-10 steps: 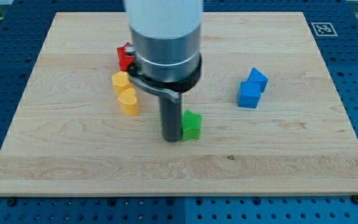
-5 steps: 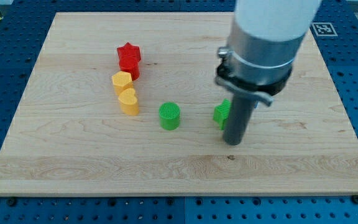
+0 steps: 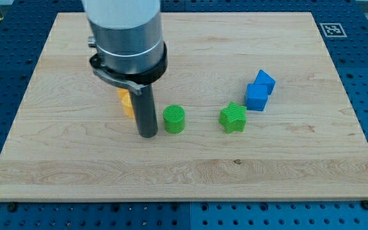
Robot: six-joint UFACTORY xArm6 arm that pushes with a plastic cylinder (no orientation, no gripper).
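Now my tip (image 3: 147,135) just left of green cylinder (image 3: 174,119), perhaps touching; no pincer.

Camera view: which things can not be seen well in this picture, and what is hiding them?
- Yellow block: mostly hidden behind the arm; its shape cannot be told.
- Anything else behind the arm at the view's top left: hidden.
- Arm: cut off by the view's top edge.
- My tip against the green cylinder on its right: touching or apart cannot be told.
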